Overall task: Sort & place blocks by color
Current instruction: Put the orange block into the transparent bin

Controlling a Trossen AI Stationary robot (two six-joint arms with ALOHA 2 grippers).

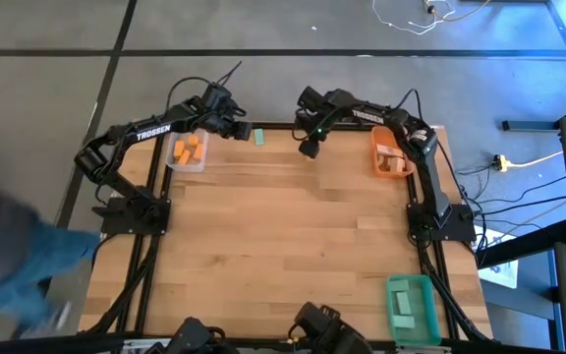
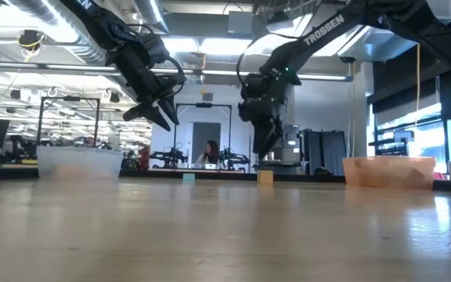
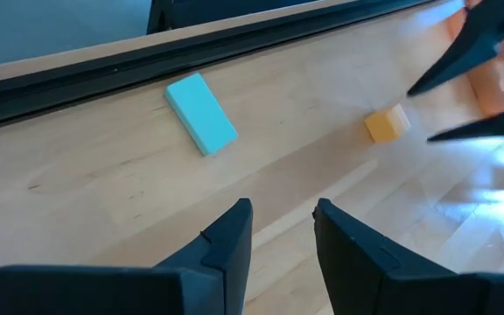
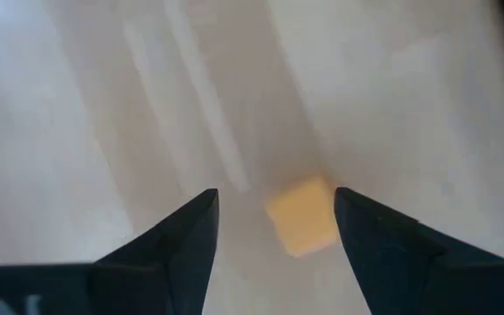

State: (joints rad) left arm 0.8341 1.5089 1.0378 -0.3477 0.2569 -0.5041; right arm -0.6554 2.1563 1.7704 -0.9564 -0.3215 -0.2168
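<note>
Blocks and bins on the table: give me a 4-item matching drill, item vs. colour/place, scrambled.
Items
1. flat bar
2. small cube
3. clear bin
4. green bin

Descriptions
A. orange-yellow, on the wood right below the open right gripper
B. holds orange blocks, by the left arm at the far edge
C. teal, lying flat near the table's far rail, ahead of the left gripper
D. near right corner of the table

Pairs: 1-C, 2-A, 3-B, 4-D

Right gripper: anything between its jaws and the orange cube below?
Nothing. In the right wrist view the right gripper has open jaws with only bare table around the orange cube.
</note>
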